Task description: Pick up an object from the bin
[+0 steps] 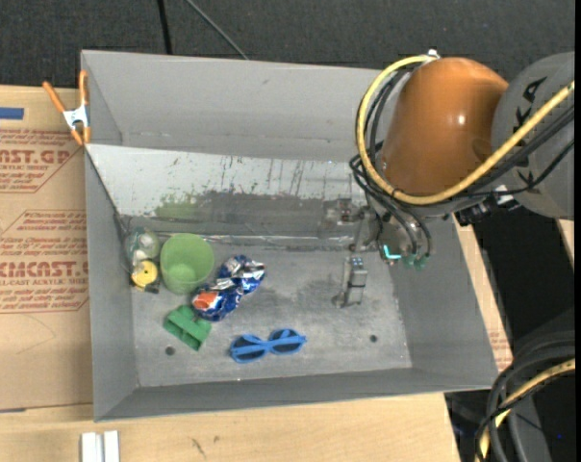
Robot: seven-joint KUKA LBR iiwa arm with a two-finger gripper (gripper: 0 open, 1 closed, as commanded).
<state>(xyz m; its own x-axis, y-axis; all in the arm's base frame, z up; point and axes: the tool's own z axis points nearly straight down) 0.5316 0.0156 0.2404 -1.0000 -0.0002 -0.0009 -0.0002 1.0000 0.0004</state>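
My gripper (349, 292) hangs low over the bin floor in the right half, below the orange cover, with no loose thing under it. Nearest to it, towards the front, lies a pair of blue toy glasses (267, 345). To its left sits a crumpled blue, white and red packet (229, 288), well apart from the gripper.
On the left side of the bin stand a light green cup (185, 261), a green block (188, 326) in front of it, a small yellow piece (142, 276) and a clear little thing (140, 248) by the left wall. The arm and its cables hang over the right wall.
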